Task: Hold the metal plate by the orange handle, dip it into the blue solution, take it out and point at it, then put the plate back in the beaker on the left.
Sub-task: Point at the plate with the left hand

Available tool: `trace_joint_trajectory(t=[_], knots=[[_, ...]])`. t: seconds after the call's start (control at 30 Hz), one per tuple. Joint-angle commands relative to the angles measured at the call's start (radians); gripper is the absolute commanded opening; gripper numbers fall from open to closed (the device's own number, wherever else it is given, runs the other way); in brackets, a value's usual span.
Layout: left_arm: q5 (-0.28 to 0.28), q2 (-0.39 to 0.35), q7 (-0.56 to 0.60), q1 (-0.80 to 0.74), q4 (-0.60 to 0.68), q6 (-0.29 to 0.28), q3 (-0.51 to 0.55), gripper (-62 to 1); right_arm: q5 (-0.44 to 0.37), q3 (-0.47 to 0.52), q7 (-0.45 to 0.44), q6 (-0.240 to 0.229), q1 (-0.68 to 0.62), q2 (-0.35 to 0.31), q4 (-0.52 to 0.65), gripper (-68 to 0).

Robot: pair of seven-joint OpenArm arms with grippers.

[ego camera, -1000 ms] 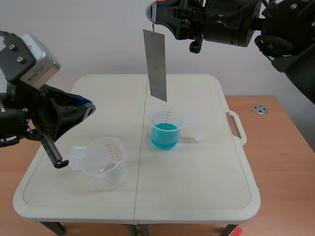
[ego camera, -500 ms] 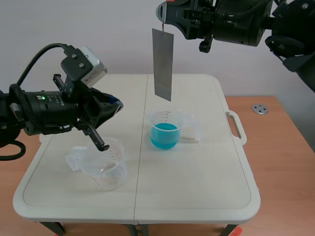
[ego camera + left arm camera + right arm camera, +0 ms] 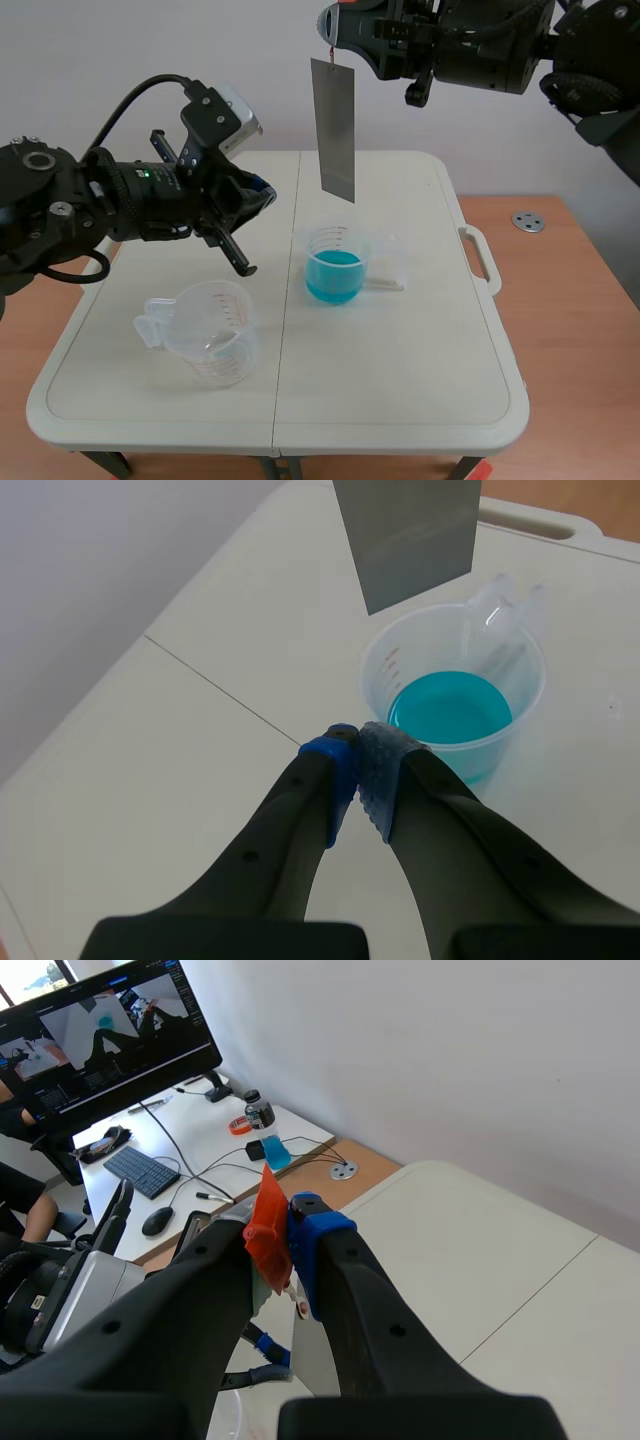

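The grey metal plate [image 3: 335, 130] hangs upright over the beaker of blue solution [image 3: 333, 265], its lower edge clear of the rim. High above, my right gripper [image 3: 330, 25] is shut on its orange handle [image 3: 268, 1235], which shows pressed between the pads in the right wrist view. My left gripper [image 3: 262, 195] is shut on nothing, raised above the table left of the plate with its tips toward it. In the left wrist view the fingertips [image 3: 340, 748] meet just short of the blue beaker [image 3: 455, 705], with the plate [image 3: 410, 535] beyond. The empty clear beaker [image 3: 205, 330] stands front left.
The white folding table [image 3: 400, 380] has a handle [image 3: 478, 258] on its right edge. A small round metal disc [image 3: 527, 221] lies on the wooden desk to the right. A monitor [image 3: 110, 1030] and keyboard [image 3: 145, 1170] stand beyond the table.
My left arm has come down from over the empty beaker and swung right toward the plate. The plate and right gripper shifted slightly right, then held still.
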State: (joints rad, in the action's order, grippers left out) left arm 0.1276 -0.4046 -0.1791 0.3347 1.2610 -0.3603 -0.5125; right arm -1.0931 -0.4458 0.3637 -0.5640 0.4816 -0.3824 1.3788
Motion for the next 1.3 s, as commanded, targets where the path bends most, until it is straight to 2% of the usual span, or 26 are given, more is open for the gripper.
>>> trace_joint_trajectory(t=[0.0, 0.2, 0.43, 0.93, 1.0, 1.1, 1.27], knots=[[-0.011, 0.011, 0.016, 0.025, 0.011, 0.005, -0.003, -58.2, -0.019, 0.006, -0.018, -0.001, 0.031, -0.008, 0.013, -66.0], [-0.04, 0.042, 0.031, 0.058, -0.028, -0.03, -0.015, -58.2, -0.019, 0.006, -0.018, -0.001, 0.031, -0.008, 0.013, -66.0], [-0.043, 0.072, 0.061, 0.087, -0.066, -0.054, -0.045, -58.2, -0.019, 0.006, -0.014, -0.002, 0.031, -0.008, 0.013, -66.0], [-0.043, 0.088, 0.075, 0.092, -0.07, -0.053, -0.058, -58.2, -0.023, 0.006, -0.011, -0.002, 0.031, -0.008, 0.013, -66.0], [-0.043, 0.082, 0.082, 0.077, -0.069, -0.044, -0.057, -58.2, -0.023, 0.006, -0.011, -0.002, 0.031, -0.008, 0.013, -66.0], [-0.043, 0.049, 0.114, 0.039, -0.068, 0.009, -0.051, -58.2, -0.027, 0.006, -0.011, -0.002, 0.031, -0.008, 0.013, -66.0], [-0.043, -0.037, 0.15, -0.072, -0.045, 0.059, 0.003, -58.2, -0.037, 0.006, -0.011, -0.002, 0.031, -0.008, 0.013, -66.0]])
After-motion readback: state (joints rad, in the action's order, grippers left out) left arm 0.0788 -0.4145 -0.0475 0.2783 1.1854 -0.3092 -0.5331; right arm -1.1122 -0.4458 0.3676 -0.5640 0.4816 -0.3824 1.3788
